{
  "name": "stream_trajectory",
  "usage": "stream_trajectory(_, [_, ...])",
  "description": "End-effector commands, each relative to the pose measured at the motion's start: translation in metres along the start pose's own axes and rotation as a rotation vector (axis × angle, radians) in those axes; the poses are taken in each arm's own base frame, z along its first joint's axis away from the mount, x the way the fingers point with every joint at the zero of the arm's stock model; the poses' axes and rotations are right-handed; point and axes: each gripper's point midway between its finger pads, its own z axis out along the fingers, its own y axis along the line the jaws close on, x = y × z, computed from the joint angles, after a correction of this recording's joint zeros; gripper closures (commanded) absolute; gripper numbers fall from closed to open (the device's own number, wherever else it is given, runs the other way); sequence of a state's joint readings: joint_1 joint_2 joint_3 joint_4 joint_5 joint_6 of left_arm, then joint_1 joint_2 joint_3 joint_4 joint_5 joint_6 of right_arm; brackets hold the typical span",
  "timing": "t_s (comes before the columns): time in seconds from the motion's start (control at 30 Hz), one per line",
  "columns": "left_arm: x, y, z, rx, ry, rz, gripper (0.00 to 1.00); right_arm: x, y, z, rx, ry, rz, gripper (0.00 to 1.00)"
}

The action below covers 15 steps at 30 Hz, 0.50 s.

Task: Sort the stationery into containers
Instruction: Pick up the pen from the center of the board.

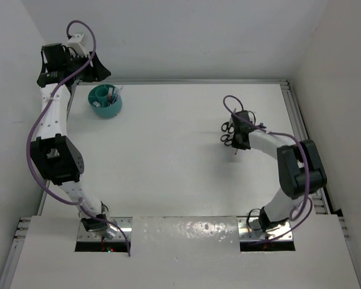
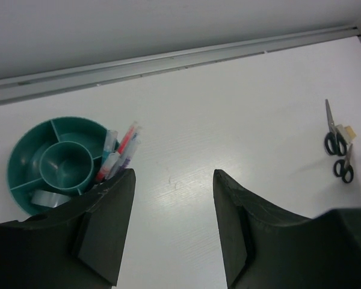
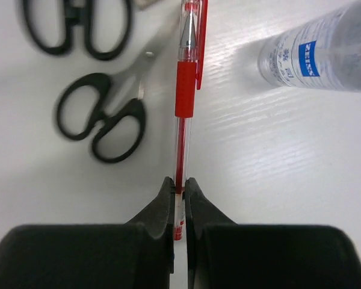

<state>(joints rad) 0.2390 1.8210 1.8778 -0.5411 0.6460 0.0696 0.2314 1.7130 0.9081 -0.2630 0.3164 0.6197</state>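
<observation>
Closed tight at the bottom of the right wrist view, the right gripper (image 3: pixel 178 183) pinches the near end of a red pen (image 3: pixel 185 90), a clear-barrelled stick with a red rubber sleeve that runs straight away from the fingers. This view shows that grip best; from above, the arm covers most of it. It also shows two black-handled scissors (image 3: pixel 102 123) just left of the pen and a clear bottle (image 3: pixel 316 57) with a blue label lying to its right. The left wrist view looks into the round teal organiser (image 2: pixel 24 150) at the far left of the table, with a clear tape ring (image 2: pixel 50 198) in an outer compartment and several pens (image 2: pixel 123 147) leaning in another. The left gripper (image 2: pixel 174 174) hangs above it, jaws well apart with nothing between them. The table (image 1: pixel 180 180) is plain white, boxed in by pale walls.
</observation>
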Motion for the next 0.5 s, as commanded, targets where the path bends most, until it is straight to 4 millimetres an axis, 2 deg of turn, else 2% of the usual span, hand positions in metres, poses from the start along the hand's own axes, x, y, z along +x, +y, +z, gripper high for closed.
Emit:
stream_trajectory(0.0, [-0.027,-0.048,-0.016,0.123,-0.049,0.063,0.48,-0.048,0.009,-0.042,-0.005,-0.219,-0.03,1.0])
stream_trajectory(0.03, [-0.023,-0.054,-0.014,0.143,-0.035,0.066,0.47,-0.055,0.013,-0.05,-0.016,-0.255,-0.032,1.0])
stream_trajectory(0.07, [-0.02,-0.065,-0.009,0.173,-0.023,0.075,0.47,-0.063,0.023,-0.064,-0.044,-0.309,-0.052,1.0])
stream_trajectory(0.13, [-0.011,-0.083,-0.005,0.239,0.008,0.071,0.44,-0.08,0.043,-0.08,-0.109,-0.391,-0.059,1.0])
stream_trajectory(0.17, [-0.009,-0.095,-0.002,0.273,0.018,0.077,0.43,-0.081,0.062,-0.089,-0.158,-0.416,-0.109,1.0])
stream_trajectory(0.2, [-0.005,-0.106,-0.001,0.316,0.031,0.071,0.41,-0.095,0.081,-0.102,-0.211,-0.466,-0.113,1.0])
stream_trajectory(0.23, [-0.004,-0.115,-0.001,0.344,0.038,0.072,0.36,-0.098,0.095,-0.108,-0.251,-0.481,-0.127,1.0])
stream_trajectory(0.27, [0.001,-0.129,0.001,0.384,0.052,0.075,0.34,-0.097,0.118,-0.118,-0.312,-0.49,-0.152,1.0])
stream_trajectory(0.3, [0.004,-0.138,0.002,0.411,0.065,0.074,0.34,-0.11,0.15,-0.138,-0.441,-0.531,-0.159,1.0])
stream_trajectory(0.33, [0.011,-0.149,0.002,0.449,0.084,0.065,0.34,-0.107,0.172,-0.14,-0.506,-0.529,-0.192,1.0])
stream_trajectory(0.37, [0.016,-0.162,0.004,0.479,0.101,0.065,0.33,-0.103,0.197,-0.153,-0.581,-0.547,-0.235,1.0])
stream_trajectory(0.4, [0.023,-0.176,0.006,0.511,0.121,0.055,0.33,-0.114,0.223,-0.176,-0.685,-0.595,-0.237,1.0])
stream_trajectory(0.43, [0.026,-0.181,0.007,0.523,0.132,0.049,0.33,-0.112,0.239,-0.177,-0.729,-0.595,-0.241,1.0])
stream_trajectory(0.47, [0.035,-0.19,0.01,0.539,0.157,0.03,0.34,-0.123,0.257,-0.198,-0.801,-0.633,-0.21,1.0])
